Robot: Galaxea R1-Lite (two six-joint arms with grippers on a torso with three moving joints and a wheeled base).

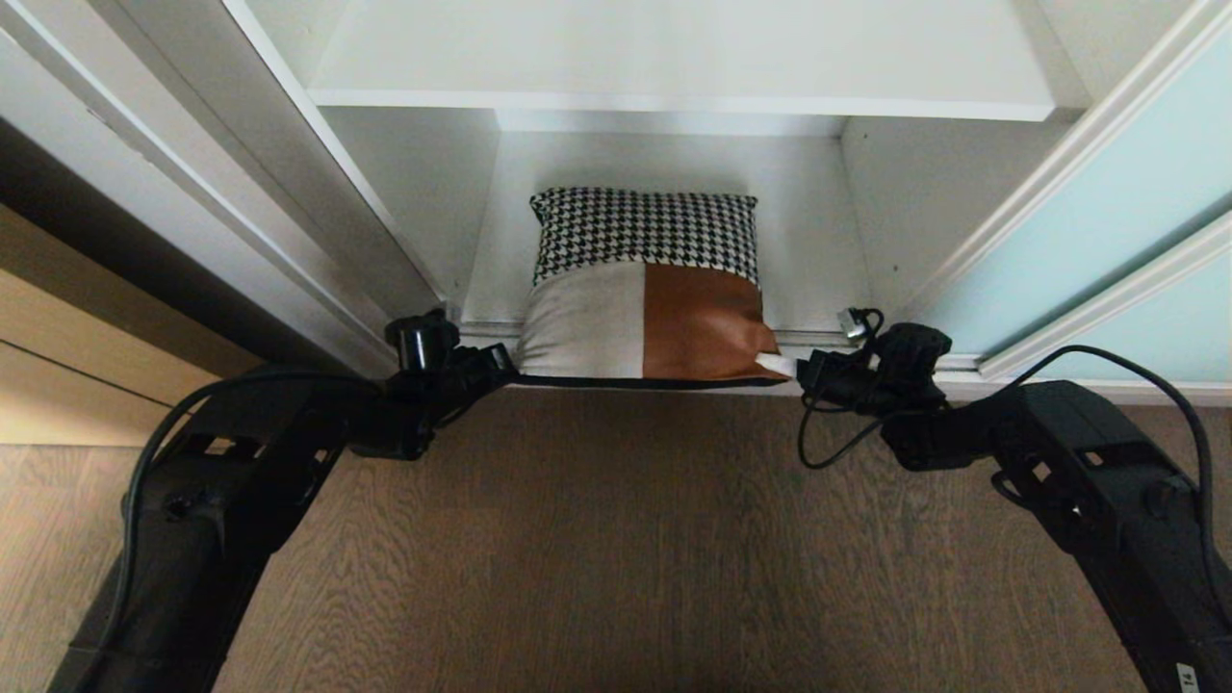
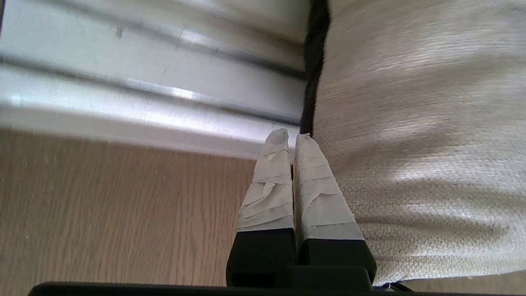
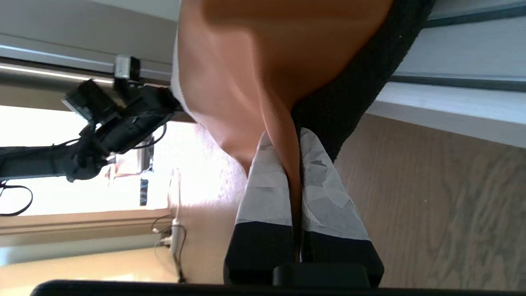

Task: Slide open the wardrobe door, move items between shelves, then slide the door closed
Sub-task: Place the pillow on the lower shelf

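Wood-grain floor, soft patchwork cushion

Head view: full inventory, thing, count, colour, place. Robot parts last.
cushion: one, houndstooth strip, beige and rust patches, dark back; front edge of the lowest shelf, overhanging it.
shelves: two seen, white; one above the cushion, one under it.
sliding wardrobe door: one, pale blue-green glass, pale frame; slid to the right.
floor: grey-brown wood grain, in front of the wardrobe.
left gripper: shut at the cushion's beige corner; whether it pinches fabric is not clear.
right gripper: shut on the cushion's rust corner.
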